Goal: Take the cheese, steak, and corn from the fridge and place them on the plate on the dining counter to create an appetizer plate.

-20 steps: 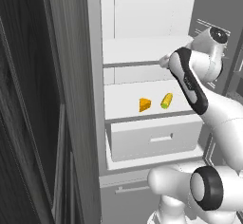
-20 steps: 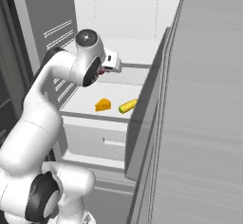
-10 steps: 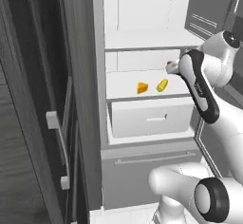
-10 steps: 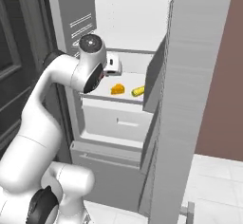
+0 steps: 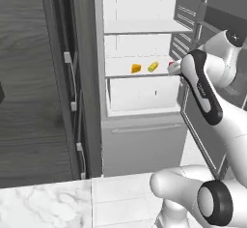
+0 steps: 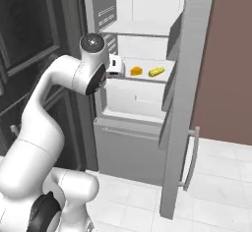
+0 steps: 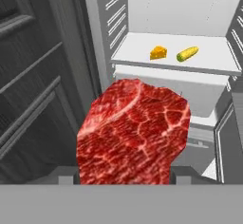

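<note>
base has backed off since the earlier frame, so the whole scene sits farther away and the tall grey steel-fronted fridge [image 6: 138,142] shows down to the floor. two-finger gripper [image 7: 126,173] grasps the flat dark-red marbled steak [image 7: 134,133], which stands up right before it. beyond the steak, on a white shelf [image 7: 142,59], the orange-yellow cheese wedge [image 7: 158,52] lies near the yellow-green corn cob [image 7: 187,53].

The white arm rises from the base, bends at a dark elbow joint and reaches forward at shoulder height. The gripper [image 7: 126,173] sits at its far end, pointing ahead, its fingers closed against both sides of the steak [image 7: 133,130], which stands upright between them.
</note>
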